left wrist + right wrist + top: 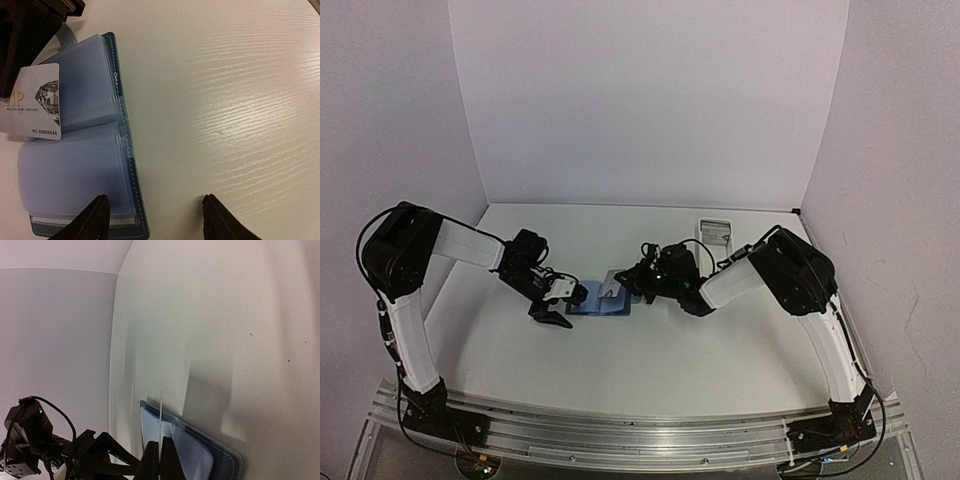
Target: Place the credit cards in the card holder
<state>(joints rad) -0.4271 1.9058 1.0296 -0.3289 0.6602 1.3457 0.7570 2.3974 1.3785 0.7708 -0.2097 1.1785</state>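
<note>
The dark-blue card holder lies open on the table, its clear sleeves up. My right gripper is shut on a white card with a diamond print. It holds the card over the holder's sleeves. My left gripper is open and empty at the holder's left end. One of its fingers hangs over the sleeves, the other over bare table. Whether that finger touches the holder cannot be told.
A small white tray stands at the back right near the wall. The white walls close the table at the back and both sides. My left gripper also shows in the right wrist view, beside the holder.
</note>
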